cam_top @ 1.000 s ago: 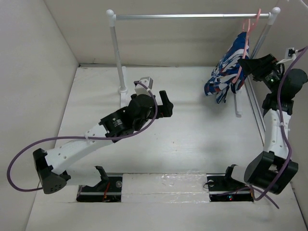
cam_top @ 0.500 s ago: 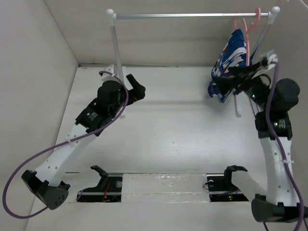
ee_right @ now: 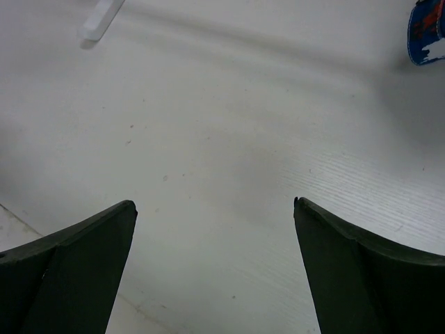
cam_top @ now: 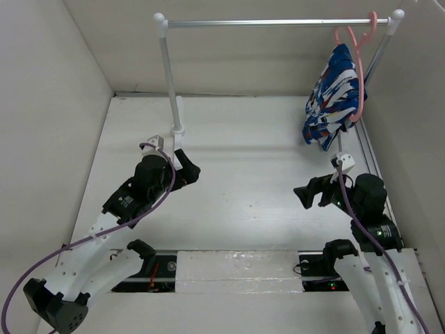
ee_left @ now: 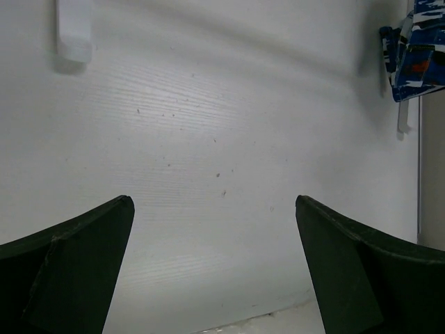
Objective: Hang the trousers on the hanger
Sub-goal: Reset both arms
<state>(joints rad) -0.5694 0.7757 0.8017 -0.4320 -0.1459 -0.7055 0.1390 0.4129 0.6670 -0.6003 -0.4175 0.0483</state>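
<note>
White table [cam_top: 264, 160], rail [cam_top: 278, 23] at far edge: trousers [cam_top: 334, 97] draped over hanger [cam_top: 361, 90], far right.
Left gripper [cam_top: 188, 168] and right gripper [cam_top: 306, 195] spread apart, empty, mid-table; cloth hangs unaided, so task looks done.

White table [cam_top: 257, 167], walls [cam_top: 42, 97] (silver rail [cam_top: 271, 23])

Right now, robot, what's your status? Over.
Left gripper open, empty; right gripper open, empty. Trousers draped on the pink hanger, hanging from the rail. Nothing in the way seen.
</note>
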